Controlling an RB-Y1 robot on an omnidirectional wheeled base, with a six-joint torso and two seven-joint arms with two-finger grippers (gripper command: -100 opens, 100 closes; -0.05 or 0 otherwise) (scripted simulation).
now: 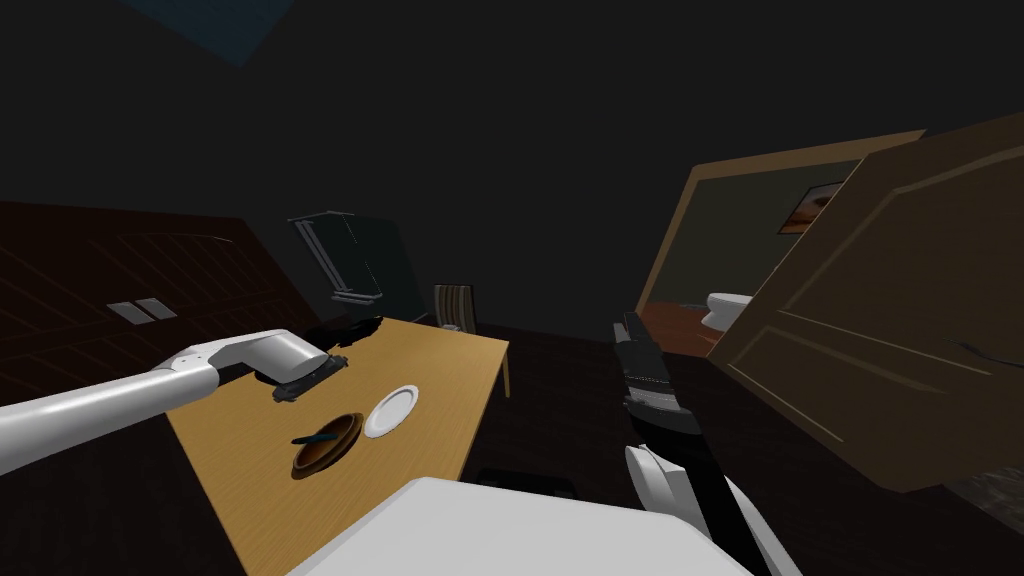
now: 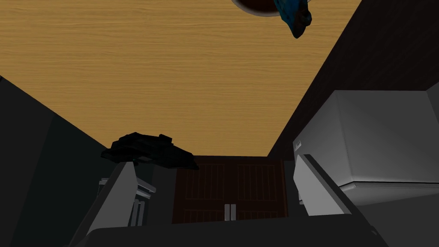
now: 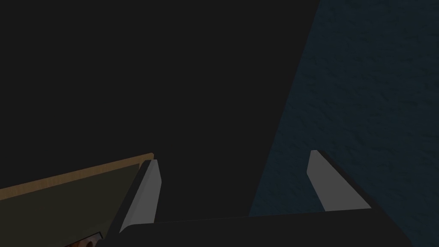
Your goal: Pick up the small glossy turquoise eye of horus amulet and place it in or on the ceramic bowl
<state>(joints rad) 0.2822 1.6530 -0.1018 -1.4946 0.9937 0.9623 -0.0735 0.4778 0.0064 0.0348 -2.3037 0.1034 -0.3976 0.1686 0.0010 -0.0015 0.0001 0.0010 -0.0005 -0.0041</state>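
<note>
The turquoise amulet [image 1: 318, 437] lies across the brown bowl [image 1: 312, 463] on the wooden table [image 1: 440, 370], one end over the rim. A white plate [image 1: 392, 410] sits at the bowl's 2 o'clock. The left gripper [image 1: 310, 375] hovers at its 12 o'clock on an outstretched arm, fingers spread. The right gripper [image 1: 630, 330] is raised well off at 3 o'clock, fingers apart.
</note>
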